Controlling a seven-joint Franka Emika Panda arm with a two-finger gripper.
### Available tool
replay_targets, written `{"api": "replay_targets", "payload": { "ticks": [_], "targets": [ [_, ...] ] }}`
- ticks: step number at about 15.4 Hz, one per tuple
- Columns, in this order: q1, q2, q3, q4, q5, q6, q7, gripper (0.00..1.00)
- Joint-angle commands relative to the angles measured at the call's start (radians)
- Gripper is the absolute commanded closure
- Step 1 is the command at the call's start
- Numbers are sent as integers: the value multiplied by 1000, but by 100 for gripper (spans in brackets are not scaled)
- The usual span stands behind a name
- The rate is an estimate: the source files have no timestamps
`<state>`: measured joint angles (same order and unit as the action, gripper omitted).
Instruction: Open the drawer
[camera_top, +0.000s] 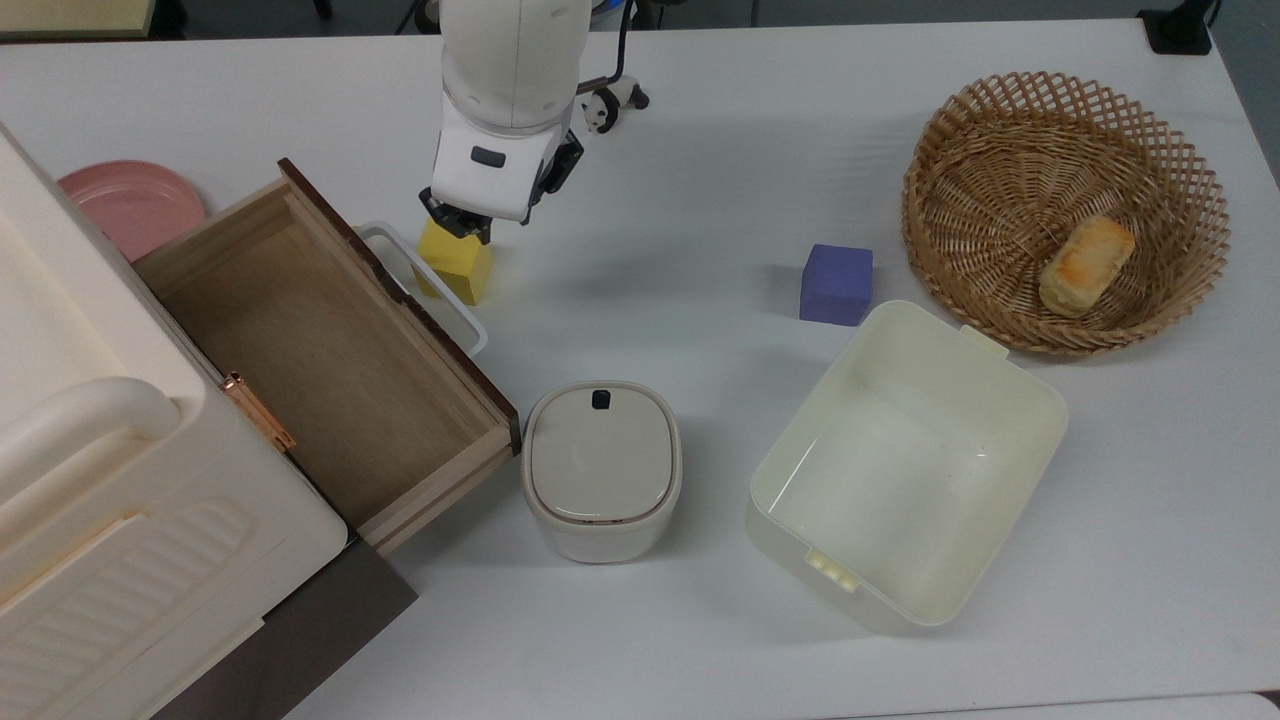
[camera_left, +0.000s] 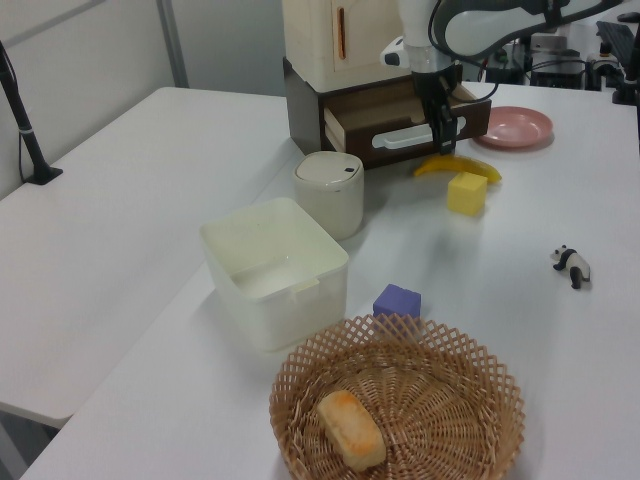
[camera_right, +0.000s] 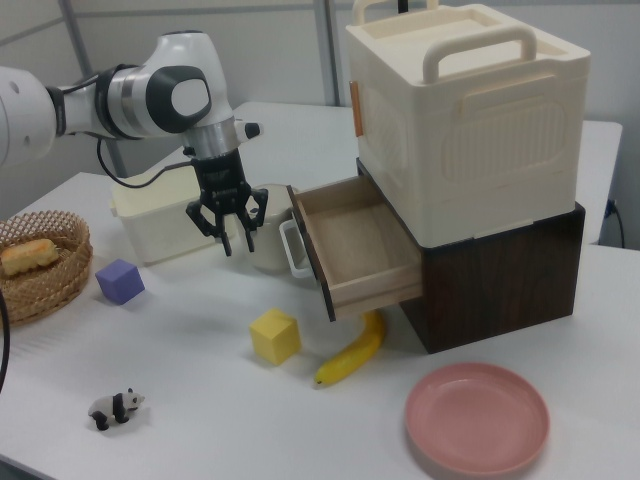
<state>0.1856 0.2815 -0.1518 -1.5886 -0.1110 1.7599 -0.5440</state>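
White tabletop (camera_top: 700, 200), plywood-lined drawer (camera_top: 330, 350) pulled out, looped white handle (camera_top: 425, 280).

Drawer (camera_top: 330, 370) pulled out under case (camera_top: 110, 470); cube (camera_top: 456, 262) just beside handle (camera_top: 425, 285); lidded pot (camera_top: 601, 470) at drawer's corner, bin (camera_top: 1030, 400) on the top view's right.

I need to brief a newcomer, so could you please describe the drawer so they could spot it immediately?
Find the big cream case on its dark brown base. The drawer juts from that base, pulled open, with bare plywood inside. Its white loop handle distinguishes it.
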Motion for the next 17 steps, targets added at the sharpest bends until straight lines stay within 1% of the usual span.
{"api": "replay_targets", "payload": {
  "ticks": [1, 2, 3, 4, 5, 8, 11, 12, 17],
  "targets": [
    [-11, -74, -12, -21, 106, -51, 65, 44],
    [-15, -87, -15, -5, 120, -59, 123, 24],
    [-17, -97, -18, -4, 123, -68, 203, 0],
    [-18, -111, -20, 4, 123, -77, 281, 0],
    [-20, -136, -20, 4, 123, -100, 317, 0],
    [-47, -192, -21, 4, 123, -198, 334, 0],
    [-110, -238, -21, 6, 125, -201, 349, 0],
    [-118, -249, -21, 4, 125, -197, 369, 0],
    [-124, -240, -15, 1, 117, -195, 426, 0]
  ]
}}
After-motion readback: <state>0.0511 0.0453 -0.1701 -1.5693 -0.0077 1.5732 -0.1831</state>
